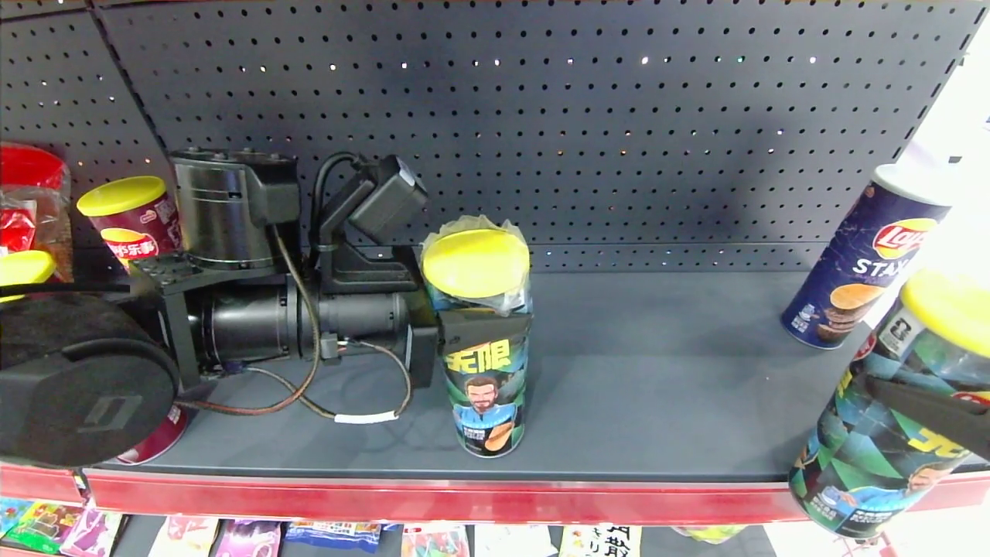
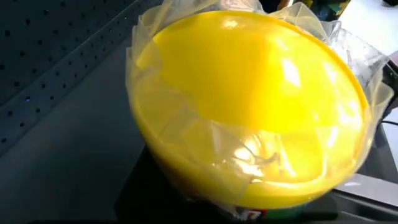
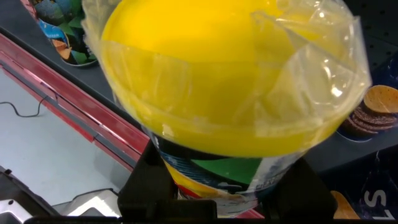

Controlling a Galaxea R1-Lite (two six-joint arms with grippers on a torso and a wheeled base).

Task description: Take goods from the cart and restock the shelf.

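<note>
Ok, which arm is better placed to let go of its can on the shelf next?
Left. The left tool grips a yellow-lidded can that looks to stand upright on the shelf. The right tool holds a second can tilted in front of the shelf's red edge, likely needing more travel.

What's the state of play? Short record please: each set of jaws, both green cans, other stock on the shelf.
left jaws: shut on left green can
left green can: upright on shelf, near front, centre
right jaws: shut on right green can
right green can: tilted, off shelf's right front corner, not yet placed
other stock: blue can right rear; red can left rear
</note>
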